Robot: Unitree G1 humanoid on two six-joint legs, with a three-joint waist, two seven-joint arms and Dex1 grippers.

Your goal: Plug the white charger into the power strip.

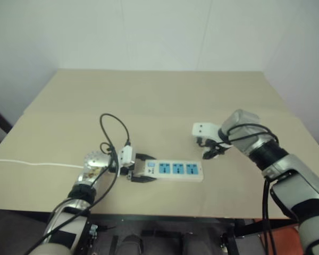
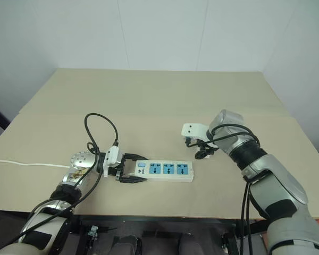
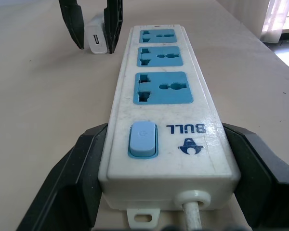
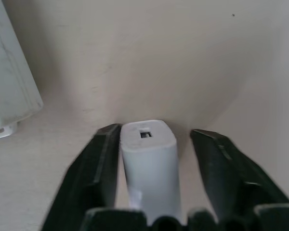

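Left wrist view: my left gripper point(image 3: 159, 168) clasps the power strip's point(image 3: 166, 110) switch end between wide fingers, on the table point(image 1: 165, 101). Beyond its far end, my right gripper point(image 4: 151, 159) straddles the white charger point(image 4: 149, 159), one finger touching, the other apart.

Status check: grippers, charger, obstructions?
Left gripper braces long white power strip. Right gripper straddles small white charger, one finger apart. Nothing blocking the sockets.

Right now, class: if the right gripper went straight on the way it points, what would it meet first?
The right gripper points down with the white charger between its fingers; beyond the charger, probably the table.
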